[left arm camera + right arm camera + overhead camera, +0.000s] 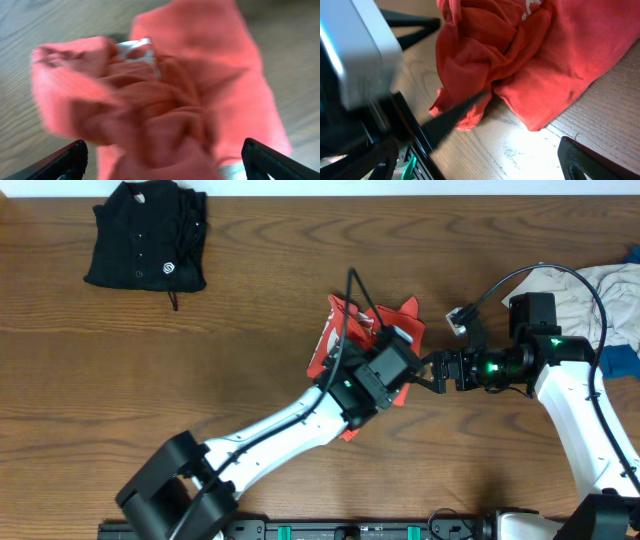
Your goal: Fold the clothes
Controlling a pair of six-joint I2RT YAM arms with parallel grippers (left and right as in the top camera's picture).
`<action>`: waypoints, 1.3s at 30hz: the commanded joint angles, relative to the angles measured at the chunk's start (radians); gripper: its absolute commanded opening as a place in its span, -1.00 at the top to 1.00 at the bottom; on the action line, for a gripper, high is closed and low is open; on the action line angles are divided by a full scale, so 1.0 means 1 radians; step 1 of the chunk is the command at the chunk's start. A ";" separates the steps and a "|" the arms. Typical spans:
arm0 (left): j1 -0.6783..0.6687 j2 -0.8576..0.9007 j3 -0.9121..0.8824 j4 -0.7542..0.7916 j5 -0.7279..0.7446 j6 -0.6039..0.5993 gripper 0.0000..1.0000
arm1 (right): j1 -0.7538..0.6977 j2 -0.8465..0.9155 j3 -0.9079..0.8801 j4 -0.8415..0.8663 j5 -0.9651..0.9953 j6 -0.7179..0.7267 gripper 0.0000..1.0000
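Note:
The clothes in play are a red-orange T-shirt (404,318) with white lettering, lying crumpled in the middle of the table. My left gripper (400,355) hovers right over it, partly hiding it from above. In the left wrist view the bunched T-shirt (165,100) fills the frame, and the left gripper (165,167) is open, its fingertips (75,156) wide apart on either side of the cloth. My right gripper (422,373) is open just right of the shirt. It (520,145) stands over bare wood, close to the T-shirt's (530,65) hem.
A folded black buttoned shirt (145,235) lies at the far left of the wooden table (250,330). Pale grey cloth (615,285) and a blue piece (622,358) are heaped at the right edge behind the right arm. The left arm's body (355,55) crowds the right wrist view.

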 commanded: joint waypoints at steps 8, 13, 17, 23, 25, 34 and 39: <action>0.219 -0.216 -0.004 -0.179 -0.229 -0.269 -0.96 | 0.010 -0.016 0.002 0.023 -0.005 0.040 -0.99; 0.405 -0.312 -0.004 -0.261 -0.224 -0.388 -0.96 | 0.066 -0.016 0.003 0.043 0.134 0.172 -0.98; 0.554 -0.357 -0.004 -0.304 -0.170 -0.416 -0.96 | 0.189 -0.016 0.003 0.124 0.252 0.299 -0.98; 0.729 -0.357 -0.005 -0.386 -0.084 -0.480 -0.96 | 0.447 -0.012 0.003 0.264 0.554 0.499 -0.97; 0.774 -0.357 -0.005 -0.406 -0.053 -0.494 -0.96 | 0.505 -0.003 0.003 0.288 0.610 0.542 -0.98; 0.827 -0.357 -0.005 -0.420 -0.007 -0.494 -0.96 | 0.587 0.154 0.004 0.349 0.616 0.613 -0.99; 0.828 -0.356 -0.005 -0.427 -0.008 -0.494 -0.96 | 0.637 0.250 0.035 0.353 0.634 0.643 -0.99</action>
